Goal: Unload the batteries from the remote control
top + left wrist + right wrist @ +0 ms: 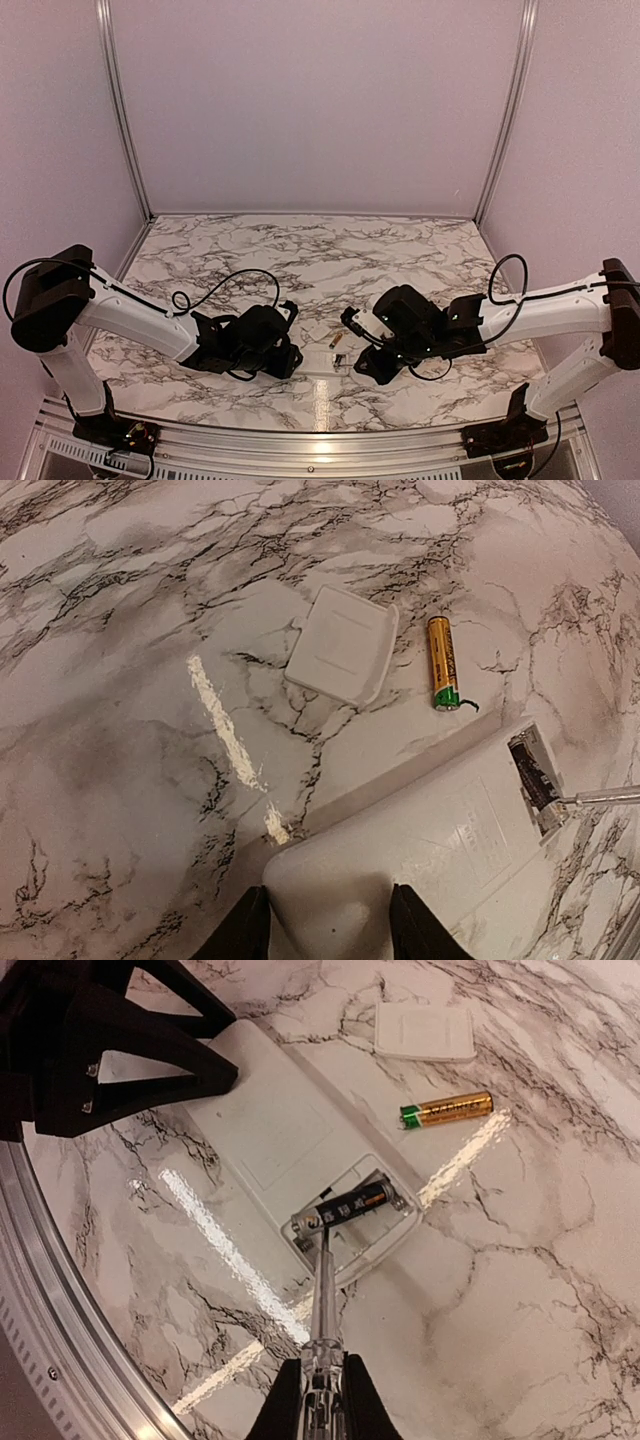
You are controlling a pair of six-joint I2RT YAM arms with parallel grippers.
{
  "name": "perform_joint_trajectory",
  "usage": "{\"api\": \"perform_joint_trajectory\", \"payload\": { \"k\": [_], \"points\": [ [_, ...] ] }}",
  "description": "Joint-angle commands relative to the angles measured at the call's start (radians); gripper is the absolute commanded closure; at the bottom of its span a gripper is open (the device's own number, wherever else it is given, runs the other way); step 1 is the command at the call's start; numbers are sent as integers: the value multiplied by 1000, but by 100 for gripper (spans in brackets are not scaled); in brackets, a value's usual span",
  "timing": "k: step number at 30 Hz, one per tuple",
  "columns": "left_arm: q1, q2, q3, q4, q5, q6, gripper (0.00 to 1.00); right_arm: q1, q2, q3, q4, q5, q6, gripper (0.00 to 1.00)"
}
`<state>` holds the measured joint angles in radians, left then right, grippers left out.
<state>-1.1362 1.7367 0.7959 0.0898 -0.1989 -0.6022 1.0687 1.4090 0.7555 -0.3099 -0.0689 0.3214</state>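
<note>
Jaws of the right gripper (322, 1405) clamp a thin clear stick (324, 1300) whose tip touches the dark battery (350, 1203) inside the open remote control (270, 1130), the open jaws of the left gripper (330, 920) at the remote's other end, while the gold battery (447, 1110) lies on the table (520, 1260) just beside it.

Robot laboratory test cell: plain pale wall panels (320, 100) at 9, 12 and 3 o'clock, aluminium corner posts (122, 110), marble-pattern tabletop (300, 250), aluminium rail (320, 442) at 6 o'clock.

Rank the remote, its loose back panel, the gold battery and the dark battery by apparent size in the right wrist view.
1. remote control
2. back panel, which lies farther from the camera
3. gold battery and dark battery: they look alike, so unranked
</note>
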Motion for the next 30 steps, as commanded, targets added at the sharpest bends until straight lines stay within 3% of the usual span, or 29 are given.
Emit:
{"api": "perform_joint_trajectory", "payload": {
  "k": [1,30],
  "points": [
    [-8,33,-4,-29,33,19,57,11,13,57,20,13,-6,100],
    [-8,31,-4,-32,35,20,59,10,66,172,-76,111,-41,100]
  ]
}}
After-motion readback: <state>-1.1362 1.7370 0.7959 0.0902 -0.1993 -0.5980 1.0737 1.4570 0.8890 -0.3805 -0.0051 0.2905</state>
